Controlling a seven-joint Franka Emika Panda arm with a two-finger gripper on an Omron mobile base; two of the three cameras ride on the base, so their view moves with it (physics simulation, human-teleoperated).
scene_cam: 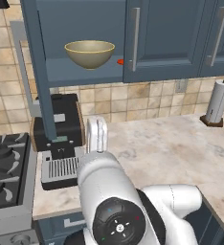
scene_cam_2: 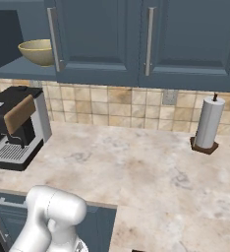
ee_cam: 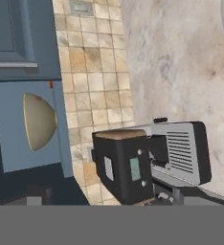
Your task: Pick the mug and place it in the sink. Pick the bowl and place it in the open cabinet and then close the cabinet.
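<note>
The olive-tan bowl [scene_cam: 90, 52] stands upright on the blue shelf of the open wall cabinet [scene_cam: 80, 74], apart from my arm. It also shows at the left [scene_cam_2: 37, 51] and turned sideways in the rolled hand view [ee_cam: 39, 122]. The cabinet door [scene_cam: 39, 72] stands swung out, edge-on, left of the bowl. My white wrist [scene_cam: 97, 135] is upright over the counter, below the shelf and beside the coffee machine. The hand looks toward the cabinet with nothing in its grip. The mug and the sink are out of view.
A black coffee machine [scene_cam: 61, 125] sits under the open cabinet, with a stove [scene_cam: 4, 174] to its left. A small red disc [scene_cam: 119, 61] lies on the shelf right of the bowl. A paper towel roll [scene_cam: 217, 103] stands far right on the marble counter [scene_cam: 171, 148].
</note>
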